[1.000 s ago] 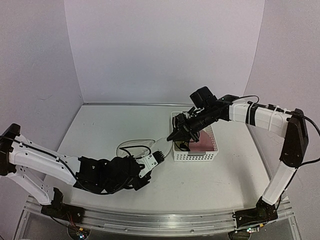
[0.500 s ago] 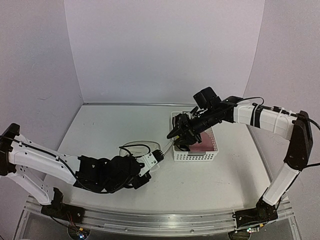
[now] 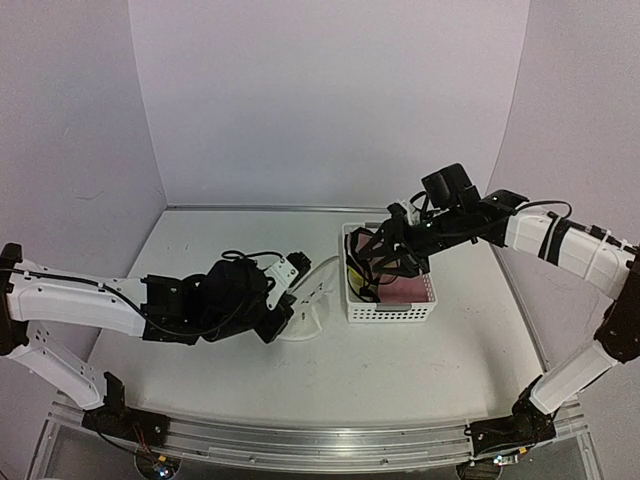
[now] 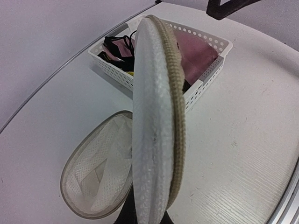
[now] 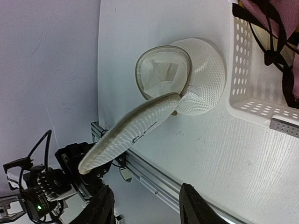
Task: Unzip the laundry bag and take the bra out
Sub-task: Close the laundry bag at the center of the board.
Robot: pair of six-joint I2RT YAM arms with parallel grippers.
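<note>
**Bag open, bra in the basket**

The bag (image 4: 93,179) lies open on the table (image 3: 215,245), just left of the basket (image 3: 392,314). Its round lid (image 4: 156,116) stands up on its edge. The left claw (image 3: 282,302) is clamped on the lid's rim, on the side away from the hinge, and holds it up off the table.

The bra (image 3: 405,288) is in the basket, not in the bag. It is pink cloth with a bit of yellow and thin black straps. The right claw (image 5: 145,206) hangs over the left part of the basket. Its two fingers are apart.

In the top view the dark right claw covers part of the basket. The black straps blend into it, so you cannot tell there if they touch. The right wrist view shows more: between the wide fingers there is only table. It also looks into the open bag, where white mesh shows.

In the left wrist view the lid fills the middle. It hides the left claw's fingers and part of the basket behind it.
</note>
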